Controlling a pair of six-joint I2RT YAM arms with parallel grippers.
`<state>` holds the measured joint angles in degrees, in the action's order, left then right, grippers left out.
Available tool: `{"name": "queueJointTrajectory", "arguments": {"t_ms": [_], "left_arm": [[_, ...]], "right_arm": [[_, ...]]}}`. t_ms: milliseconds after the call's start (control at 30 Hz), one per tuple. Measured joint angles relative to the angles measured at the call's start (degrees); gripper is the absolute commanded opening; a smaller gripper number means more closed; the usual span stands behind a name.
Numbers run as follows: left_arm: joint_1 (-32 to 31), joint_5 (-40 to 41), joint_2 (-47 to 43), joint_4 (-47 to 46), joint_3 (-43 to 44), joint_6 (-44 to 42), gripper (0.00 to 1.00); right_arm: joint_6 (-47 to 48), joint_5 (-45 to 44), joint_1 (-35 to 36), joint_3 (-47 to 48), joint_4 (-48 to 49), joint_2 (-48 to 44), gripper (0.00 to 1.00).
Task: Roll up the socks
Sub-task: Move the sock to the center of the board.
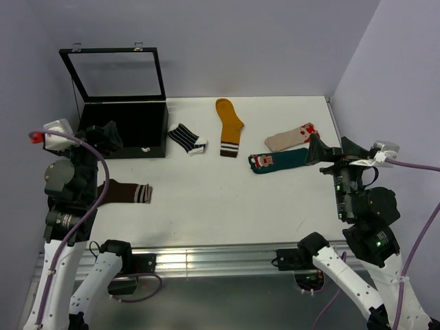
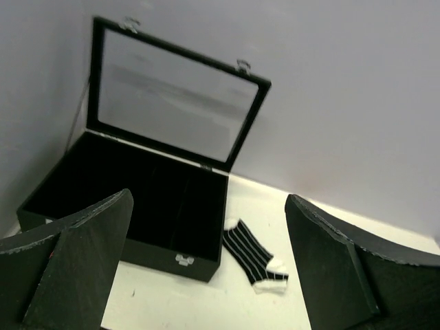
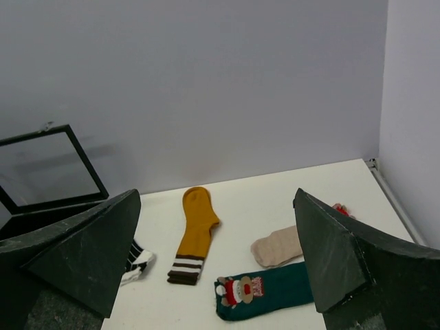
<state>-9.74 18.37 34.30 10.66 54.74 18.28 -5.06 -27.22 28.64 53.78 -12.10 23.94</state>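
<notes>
Right tool: spread wide, empty, touching nothing, held over the right edge of the surface. Left tool: likewise spread and empty, hovering by the open black box. Socks, five, all lying flat and unrolled: dark teal sock with red-white figure, just beside the beige sock, both nearest the right tool; mustard sock mid-surface; black-and-white striped sock just beside the box; brown sock with striped cuff, near left. Step judged: first reach, nothing yet gripped. Advice: take the teal sock at one end, pin the other end with the second tool, then turn tightly and evenly so the roll does not loosen.
</notes>
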Motion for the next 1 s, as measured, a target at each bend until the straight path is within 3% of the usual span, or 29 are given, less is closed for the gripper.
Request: {"name": "queueJointTrajectory", "arguments": {"t_ms": [267,533,667,800,900,1000], "left_arm": [[0.00,-9.99,7.48,0.68,0.00,0.55,0.99],[-0.17,-19.58,21.27,1.11,0.79,2.86,0.99],[-1.01,-20.20,27.17,2.12,1.62,4.46,1.00],[-1.46,-15.89,30.53,4.87,3.48,5.99,0.99],[-1.46,-11.65,30.86,6.47,3.74,6.45,0.99],[-1.44,-8.76,29.86,6.80,3.23,6.43,0.99]], "right_arm": [[-5.33,4.33,0.00,-2.75,-0.13,0.13,1.00],[-12.31,10.47,0.00,-9.75,-1.75,2.43,1.00],[-15.19,10.82,0.00,-9.40,-3.52,9.25,1.00],[-16.61,10.75,0.00,-6.29,-6.64,21.40,0.97],[-16.70,10.82,0.00,-4.33,-7.32,31.08,0.85],[-17.07,10.75,0.00,-3.34,-8.28,39.17,0.81]]}}
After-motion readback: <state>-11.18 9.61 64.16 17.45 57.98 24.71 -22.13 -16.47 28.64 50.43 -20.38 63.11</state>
